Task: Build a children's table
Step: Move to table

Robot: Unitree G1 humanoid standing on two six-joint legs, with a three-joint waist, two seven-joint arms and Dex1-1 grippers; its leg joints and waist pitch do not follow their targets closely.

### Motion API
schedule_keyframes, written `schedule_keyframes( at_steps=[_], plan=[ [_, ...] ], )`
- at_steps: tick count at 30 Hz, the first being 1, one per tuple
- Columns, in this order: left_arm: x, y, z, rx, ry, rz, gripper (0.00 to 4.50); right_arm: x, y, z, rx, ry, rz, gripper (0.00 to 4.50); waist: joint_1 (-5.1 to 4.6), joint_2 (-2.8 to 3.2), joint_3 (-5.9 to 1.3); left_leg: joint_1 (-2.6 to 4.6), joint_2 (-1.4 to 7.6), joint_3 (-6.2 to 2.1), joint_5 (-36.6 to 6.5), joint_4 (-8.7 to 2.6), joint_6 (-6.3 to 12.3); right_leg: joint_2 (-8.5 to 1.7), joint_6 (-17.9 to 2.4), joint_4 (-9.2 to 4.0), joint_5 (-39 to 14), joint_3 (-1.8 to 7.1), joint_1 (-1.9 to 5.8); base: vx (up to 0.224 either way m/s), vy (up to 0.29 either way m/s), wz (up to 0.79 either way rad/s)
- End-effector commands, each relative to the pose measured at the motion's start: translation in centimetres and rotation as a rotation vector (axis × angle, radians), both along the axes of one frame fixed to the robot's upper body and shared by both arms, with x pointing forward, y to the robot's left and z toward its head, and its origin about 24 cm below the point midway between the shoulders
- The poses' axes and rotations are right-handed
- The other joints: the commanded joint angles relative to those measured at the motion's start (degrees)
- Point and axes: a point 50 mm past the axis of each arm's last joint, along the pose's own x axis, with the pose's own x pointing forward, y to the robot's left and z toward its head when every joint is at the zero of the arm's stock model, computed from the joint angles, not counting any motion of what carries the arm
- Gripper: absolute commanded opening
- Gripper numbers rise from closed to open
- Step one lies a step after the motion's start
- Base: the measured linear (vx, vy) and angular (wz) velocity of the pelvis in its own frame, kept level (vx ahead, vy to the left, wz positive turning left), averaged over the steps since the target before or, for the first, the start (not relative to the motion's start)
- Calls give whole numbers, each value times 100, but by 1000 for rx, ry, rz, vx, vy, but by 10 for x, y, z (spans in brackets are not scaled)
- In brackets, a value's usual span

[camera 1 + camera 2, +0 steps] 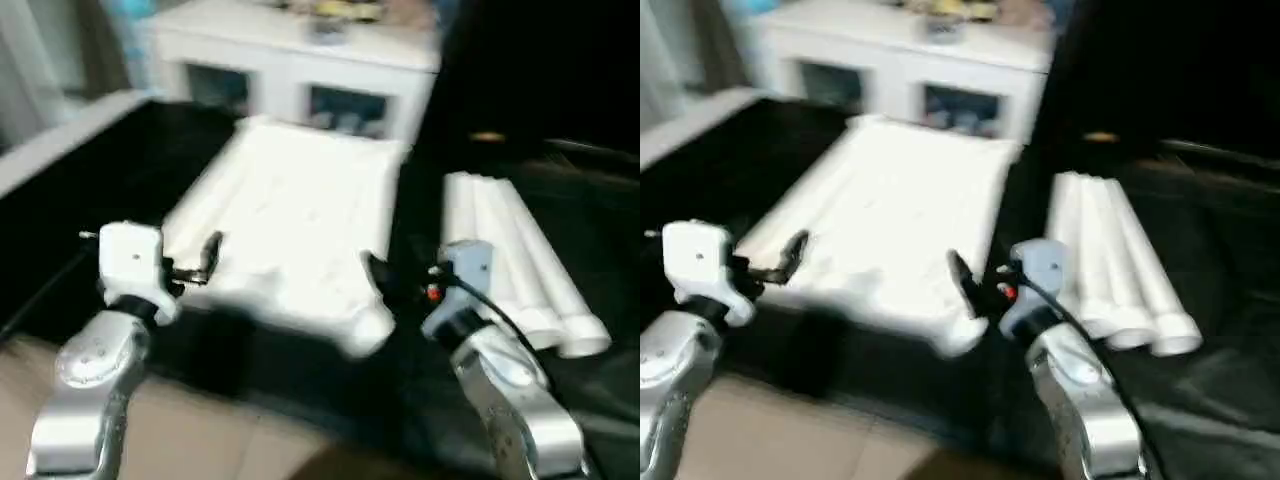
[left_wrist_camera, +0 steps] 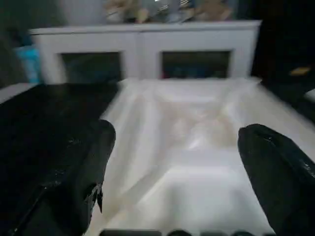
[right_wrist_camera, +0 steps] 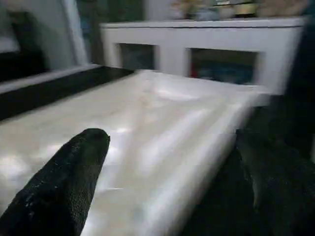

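the head's two eyes look forward and down from just behind the silver forearms, while each wrist camera peers low and close along its own black fingers, and all four share the white table top (image 1: 290, 215) and the cabinet (image 2: 142, 46) beyond.

Glossy white plastic table top (image 1: 290, 220), smooth plastic legs (image 1: 520, 270), matt black cloth (image 1: 90, 190)

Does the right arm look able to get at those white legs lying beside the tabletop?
Probably yes. The legs lie in a bundle just right of the right gripper, with only black cloth between. Its fingers stand open and empty, beside the tabletop.
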Motion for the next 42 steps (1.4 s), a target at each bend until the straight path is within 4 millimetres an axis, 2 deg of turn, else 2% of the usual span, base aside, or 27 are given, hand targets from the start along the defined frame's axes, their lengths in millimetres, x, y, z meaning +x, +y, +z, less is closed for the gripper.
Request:
schedule_keyframes(
  at_steps=[1, 2, 4, 6, 7, 8, 9, 10, 11, 12, 13, 14, 15, 16, 18, 19, 20, 22, 23, 25, 28, 29, 30, 32, 35, 38, 42],
  plan=[
    [3, -11, -1, -20, 11, -45, 447, -1, -11, -1, -18, 12, -51, 450, 8, -71, -188, -304, -294, 126, -320, -52, 1429, -283, -421, -719, -888, 723, 801, 196, -25, 8],
    [5, -12, -1, -13, 8, -58, 447, -1, -11, 1, -17, 13, -59, 450, 159, -24, -137, -588, -196, -149, -385, 808, 887, -983, -1626, -1128, -2784, 1305, 1106, 211, -8, 10],
    [5, -13, 0, -10, 7, -63, 447, -1, -11, 1, -17, 14, -62, 450, 140, -8, -173, -1059, -60, -372, 299, 1061, 301, -831, -2182, -904, -1846, 1151, 1314, 219, -12, 6],
    [5, -13, 1, -14, -2, -68, 447, -2, -12, 2, -28, 15, -71, 450, 129, 205, -161, -1162, 185, -465, 1225, 775, 77, -801, -2444, -905, 7, 804, 1091, 195, 11, 7],
    [5, -13, 1, -11, -5, -75, 447, -3, -11, 2, -28, 19, -66, 450, 77, 347, -132, -1229, 231, -406, 2246, 63, 242, -221, -1942, -691, 726, 252, 966, 178, 6, 2],
    [4, -14, 0, -5, -6, -85, 447, -5, -10, 2, -35, 18, -52, 450, 66, 722, -273, -813, 379, -490, 2403, -305, 518, 215, -1057, -461, 581, -109, 743, 160, 47, -8],
    [4, -15, 0, -5, -6, -88, 447, -5, -10, 2, -35, 19, -51, 450, -110, 782, -171, -847, 662, -759, 2004, -409, 816, 392, -714, 10, 372, -142, 465, 160, 47, -8],
    [3, -15, -1, -5, -3, -95, 447, -6, -10, 1, -36, 22, -48, 450, -113, 708, -339, -510, 1047, -1010, 3417, -169, 1600, 98, -322, 103, 519, 98, 242, 158, 58, 8],
    [2, -17, 0, -12, 0, -119, 447, -8, -9, 0, -43, 46, -44, 450, -71, 704, -386, -532, 930, -960, 5606, 35, 1692, -60, -6, -10, 1328, 261, 135, 136, 14, 8],
    [1, -18, 0, -17, 0, -133, 447, -9, -8, 0, -49, 61, -42, 450, -83, 648, -422, -511, 795, -930, 6221, 98, 1679, -94, 161, -122, 1590, 314, 126, 136, 14, 8],
    [1, -18, 1, -14, 0, -139, 447, -9, -8, -1, -44, 74, -43, 450, -66, 552, -434, -531, 602, -339, 5294, 293, 1286, -181, 301, -401, 1707, 509, 26, 19, 50, -15],
    [1, -17, 1, -12, 1, -141, 447, -10, -8, -2, -39, 82, -45, 450, 46, 191, -343, -985, 219, 63, 2840, 193, 678, -176, 387, -553, 1840, 878, 332, 18, 43, -40],
    [0, -16, 0, -6, 3, -140, 447, -11, -8, -2, -37, 81, -49, 450, 170, 83, -413, -1211, 145, 51, 1762, 250, 469, -297, 528, -529, 2205, 1196, 646, 18, 43, -40],
    [0, -16, 0, -3, 2, -137, 447, -11, -8, -2, -39, 80, -52, 450, 362, 132, -348, -1274, 243, -124, 119, 595, 295, -784, 509, -812, 1741, 1718, 599, 27, 48, -59],
    [1, -10, -1, 29, 5, -103, 447, -13, -8, -1, -53, 70, -60, 450, 400, 194, -237, -1353, 163, -374, -314, 726, 31, -652, 194, -923, 536, 1958, 649, -30, 112, -68],
    [1, -9, -1, 69, 3, -86, 447, -12, -8, -1, -49, 71, -62, 450, 316, 227, -181, -1287, 180, -447, -18, 186, -52, -155, -126, -808, 259, 1573, 677, -37, 161, -73],
    [1, -8, -1, 88, -1, -82, 447, -12, -9, -1, -50, 66, -63, 450, 113, 294, -111, -1027, 290, -443, -6, -450, 138, 510, -289, -528, 220, 891, 381, -20, 207, -36],
    [0, -7, -2, 93, -2, -77, 447, -11, -9, -2, -48, 73, -64, 450, -133, 666, -282, -703, 583, -773, -585, -573, -317, 403, -270, -164, 215, 461, 228, -30, 206, -19],
    [0, -7, -2, 93, -2, -77, 447, -11, -9, -2, -48, 73, -64, 450, -253, 759, -238, -701, 832, -987, -675, -706, -831, 348, -90, -90, 172, 259, 207, -66, 126, 4],
    [-2, -10, -4, 43, 11, -81, 447, -12, -13, -2, -47, 89, -68, 450, -312, 788, -242, -729, 1158, -1158, -410, -804, -777, 256, -1, 185, -174, 63, 126, -66, 91, 3],
    [-5, -14, -5, 30, 23, -119, 447, -12, -17, -2, -50, 98, -80, 450, -315, 619, -266, -789, 887, -898, -43, -614, 673, -16, -53, -196, -23, 155, 278, -85, -14, 0],
    [-4, -16, -5, 46, 24, -137, 447, -11, -20, -1, -55, 93, -85, 450, -282, 440, -268, -1017, 475, -576, -194, -405, 594, -272, -287, -557, 358, 353, 482, -120, -87, -11],
    [-4, -18, -5, 58, 27, -153, 447, -11, -21, 0, -55, 86, -86, 450, -202, 499, -308, -1170, 332, -419, 113, -318, 485, -538, -476, -666, 680, 413, 658, -120, -87, -11],
    [-5, -22, -6, 96, 45, -206, 447, -8, -24, 3, -66, 68, -81, 450, -9, 252, -165, -986, 331, -235, -4, -275, 89, -556, 120, -1001, -2206, 436, 512, -136, -92, -12],
    [-7, -30, -8, 133, 89, -343, 447, -2, -28, 8, -109, 43, -30, 450, -33, 395, -64, -865, 413, -200, -781, -422, -140, -403, 76, -1157, -3953, 308, 350, -104, -61, -11],
    [-8, -36, -7, 169, 125, -523, 447, 2, -31, 12, -193, 42, 62, 450, -91, 514, -59, -817, 528, -299, -1892, -619, -327, -272, -102, -1016, -3051, 204, 374, -53, -7, -10],
    [-15, -41, -7, 277, 159, -734, 447, -1, -35, 15, -267, 56, 190, 450, -67, 522, -44, -817, 544, -268, -1828, -659, -266, -326, -337, -981, -2521, 252, 425, 0, 0, 0]
  ],
)
